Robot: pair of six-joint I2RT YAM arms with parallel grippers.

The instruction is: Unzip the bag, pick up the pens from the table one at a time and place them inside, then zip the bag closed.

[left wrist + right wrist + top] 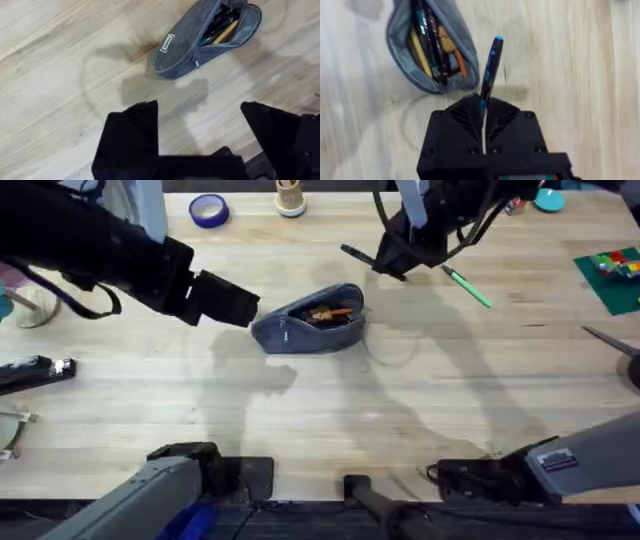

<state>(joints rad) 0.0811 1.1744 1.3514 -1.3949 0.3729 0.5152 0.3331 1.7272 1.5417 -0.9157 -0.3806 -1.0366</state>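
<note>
Currently, left black two-finger gripper (252,310) spread wide, holding nothing, just left of pouch | oblong grey-blue fabric pouch (310,320) lies unzipped mid-table, pens and pencils visible inside | right black gripper (385,265) pinches dark black-blue pen (489,70) beyond pouch | bright green pen (468,287) lies on light wooden plank table (330,420), right of that gripper

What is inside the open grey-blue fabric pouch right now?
The grey-blue fabric pouch lies unzipped, holding several pens and pencils: dark, yellow and orange ones. Anything beneath them is covered. The right gripper holds a dark blue-tipped pen outside it.
</note>
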